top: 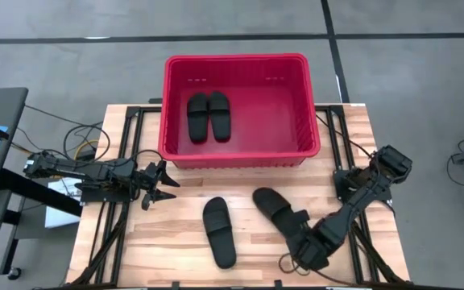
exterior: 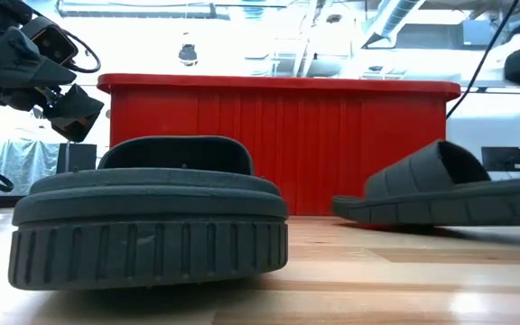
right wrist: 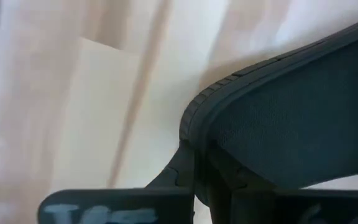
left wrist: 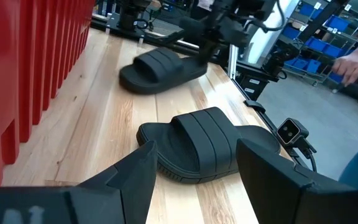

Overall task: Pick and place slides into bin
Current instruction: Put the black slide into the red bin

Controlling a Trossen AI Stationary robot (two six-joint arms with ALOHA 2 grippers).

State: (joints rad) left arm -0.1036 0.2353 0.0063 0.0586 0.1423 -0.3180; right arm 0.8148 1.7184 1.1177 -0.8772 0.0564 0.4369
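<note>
Rubbery and pinched only at its heel edge, the slide (top: 276, 211) my right hand (top: 300, 239) grips at five o'clock of the bin (top: 240, 153) could droop and catch that rim, I judge, while my open left hand (top: 163, 184) waits at eight o'clock above the tabletop (top: 176, 234).

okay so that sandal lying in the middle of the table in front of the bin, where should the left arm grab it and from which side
Take the middle sandal by its wide strap, coming from the left gripper's side. It lies flat and alone on the table, and the strap arches above the sole, so one finger could slip under and one over. The sole itself looks too broad and low.
</note>
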